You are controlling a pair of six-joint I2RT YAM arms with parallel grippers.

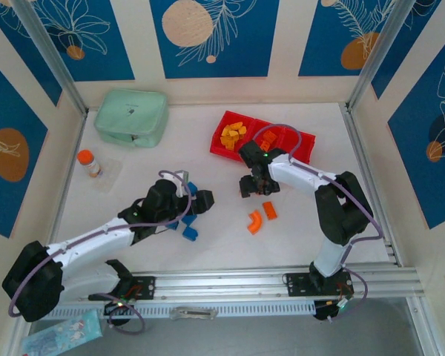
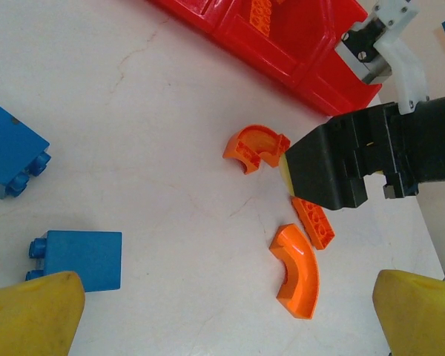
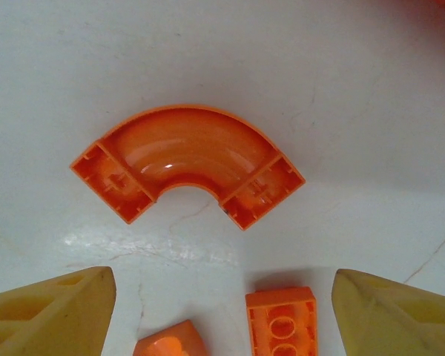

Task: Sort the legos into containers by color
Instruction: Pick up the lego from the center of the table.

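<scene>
The red tray lies at the back, with yellow-orange legos in its left compartment and red-orange legos in the middle one. My right gripper is open just above the table. An upturned orange arch lies ahead of its fingers. A flat orange brick rests untouched between them, nearer the right finger. A second orange arch lies close by. My left gripper is open and holds nothing. Blue bricks lie to its left.
A mint-green zip case sits at the back left. An orange-capped bottle lies near the left wall. The right arm's black gripper body hangs over the orange pieces in the left wrist view. Metal rails run along the near edge.
</scene>
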